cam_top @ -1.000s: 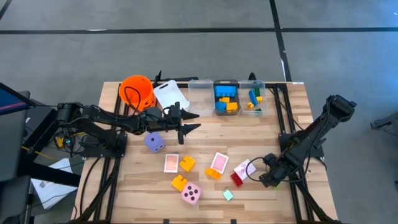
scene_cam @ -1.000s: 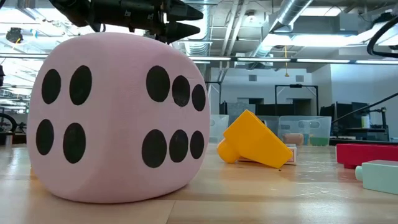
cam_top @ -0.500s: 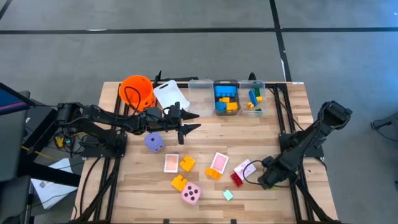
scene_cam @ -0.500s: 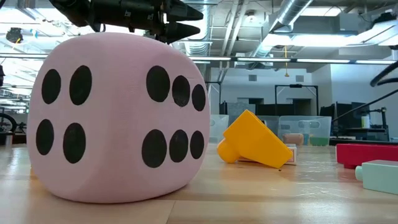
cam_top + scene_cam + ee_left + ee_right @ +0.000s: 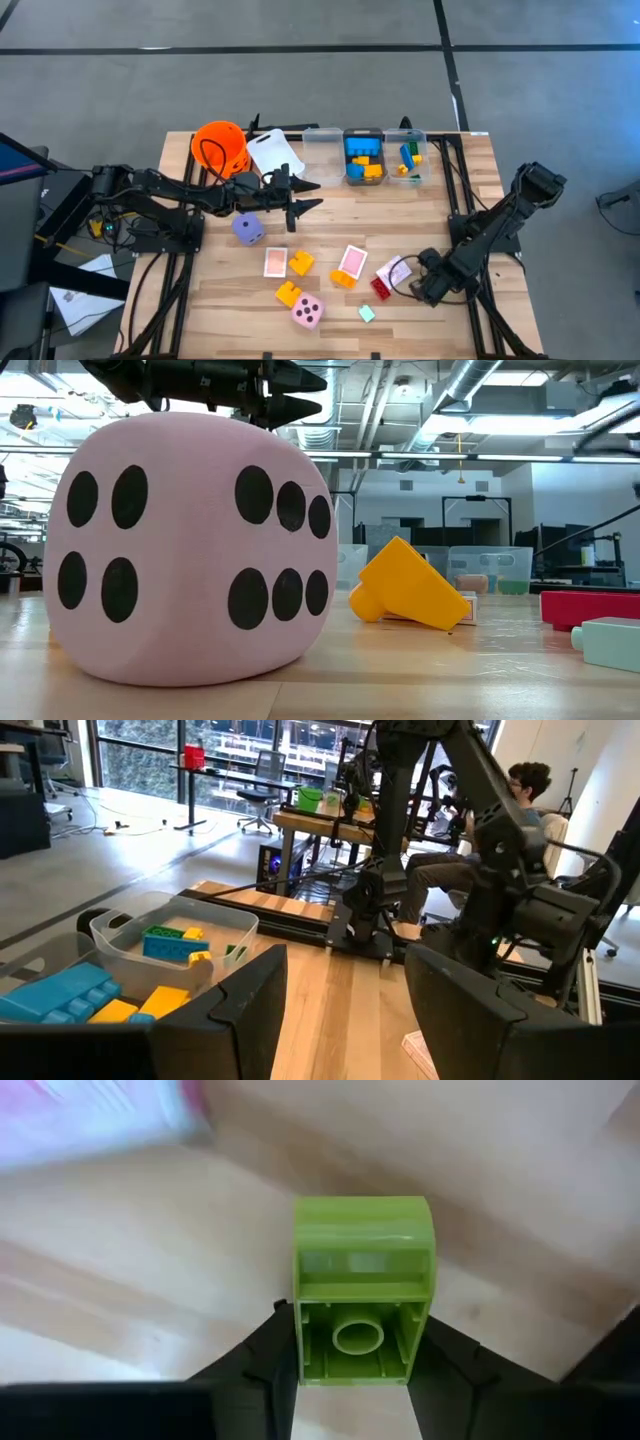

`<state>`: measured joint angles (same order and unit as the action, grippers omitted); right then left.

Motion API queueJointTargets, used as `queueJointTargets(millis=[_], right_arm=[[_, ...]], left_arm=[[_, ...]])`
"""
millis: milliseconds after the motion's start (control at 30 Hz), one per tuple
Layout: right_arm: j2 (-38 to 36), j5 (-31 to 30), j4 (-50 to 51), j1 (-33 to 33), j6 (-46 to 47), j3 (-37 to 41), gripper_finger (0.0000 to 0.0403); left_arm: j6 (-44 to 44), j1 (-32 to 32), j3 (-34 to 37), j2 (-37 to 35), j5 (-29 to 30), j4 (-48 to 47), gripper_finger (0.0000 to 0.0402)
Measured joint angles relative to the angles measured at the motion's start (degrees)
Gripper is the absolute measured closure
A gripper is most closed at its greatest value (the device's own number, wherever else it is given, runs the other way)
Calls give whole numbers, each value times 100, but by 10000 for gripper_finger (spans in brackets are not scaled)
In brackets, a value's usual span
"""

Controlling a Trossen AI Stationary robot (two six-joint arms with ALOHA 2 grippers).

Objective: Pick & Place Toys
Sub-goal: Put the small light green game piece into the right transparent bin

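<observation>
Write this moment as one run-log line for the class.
right gripper: shut on green brick, near table's right edge | left gripper: open, empty, above table by purple die

**Surfaces and materials on the table**

The table [image 5: 330, 310] was pale, smooth planked wood with a faint sheen. The green brick [image 5: 363, 1285] was glossy moulded plastic, hollow underneath. The pink die [image 5: 190, 545] looked soft and matt, like foam. The yellow brick [image 5: 405, 585] was smooth plastic. At twelve o'clock the clear bins [image 5: 363, 155] were translucent plastic. The orange bucket [image 5: 220, 147] looked like shiny plastic.
</observation>
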<state>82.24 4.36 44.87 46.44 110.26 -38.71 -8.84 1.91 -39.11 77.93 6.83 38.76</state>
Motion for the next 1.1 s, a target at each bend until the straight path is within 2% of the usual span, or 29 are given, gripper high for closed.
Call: queueJointTargets(millis=[133,267,333,467,567,700,800,933,1100], right_arm=[[0,-745,962,7,291,-496,266],[-2,-1798,2008,0,723,-1015,266],[-11,-2618,2444,3,1003,-1205,266],[-11,-4830,3026,-71,1599,-1270,266],[-11,-5805,3619,-383,1965,-1257,266],[-13,-6192,4312,-1185,2026,-1255,266],[-15,-6459,4333,-1901,1666,-1255,266],[-15,-6765,4031,-2888,589,-1255,266],[-15,-6758,3339,-4152,-1158,-1255,266]], left_arm=[[0,0,0,0,-4,28,204],[-1,2,0,0,-15,28,204],[0,3,0,0,-15,26,204],[0,2,0,0,-15,-57,204],[-2,2,0,0,-15,-287,204],[-2,2,0,0,-13,-760,204],[-14,2,0,0,-13,-1272,204],[-41,-15,0,0,-7,-2016,204],[-220,-150,0,0,6,-2851,204]])
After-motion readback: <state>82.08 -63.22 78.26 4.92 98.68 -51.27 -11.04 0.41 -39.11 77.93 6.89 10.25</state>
